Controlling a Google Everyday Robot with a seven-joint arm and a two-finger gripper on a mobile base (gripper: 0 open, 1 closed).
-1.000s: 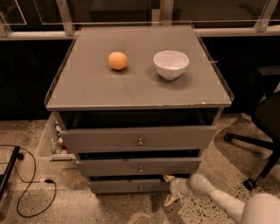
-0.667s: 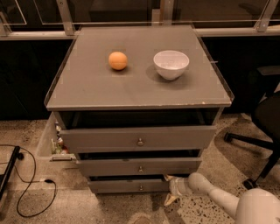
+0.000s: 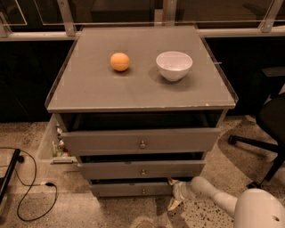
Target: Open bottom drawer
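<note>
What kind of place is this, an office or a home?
Probably an office or lab: a grey three-drawer cabinet on a speckled floor, a wheeled office chair at the picture's right, glass panels behind. The robot's tool is low beside the bottom drawer.

**3 drawers, 2 items on top, 1 end effector**

3 grey drawers: top drawer, middle drawer, bottom drawer. On the counter: 1 orange, 1 white bowl. 1 end effector, at the bottom drawer's 3 o'clock.

Cream pincer by grey bottom drawer; orange ball.
</note>
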